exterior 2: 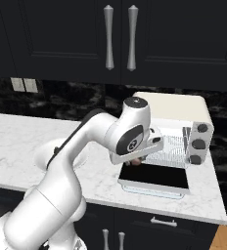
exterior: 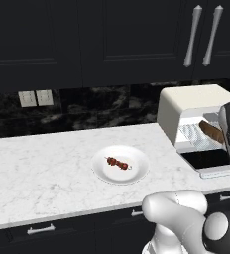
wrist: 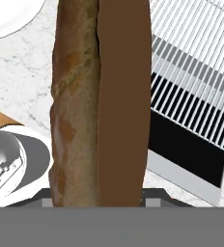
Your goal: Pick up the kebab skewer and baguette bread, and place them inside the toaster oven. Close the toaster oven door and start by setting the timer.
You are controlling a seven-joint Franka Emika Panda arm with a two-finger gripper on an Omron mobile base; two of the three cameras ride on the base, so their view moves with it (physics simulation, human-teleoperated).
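The gripper [exterior: 221,135] holds the baguette [exterior: 211,131], its long axis angled toward the oven [exterior: 196,106] mouth above the lowered door [exterior: 206,159].

No legible text (anywhere)

White marble counter [exterior: 42,158] bears plate [exterior: 137,173] (skewer [exterior: 118,162] on it), toaster oven [exterior: 186,101].

Both base views look forward and down from behind the arm, left and right, sharing the toaster oven [exterior: 186,106] and marble counter [exterior: 47,163]. The hand view sits close against the baguette bread [wrist: 99,101].
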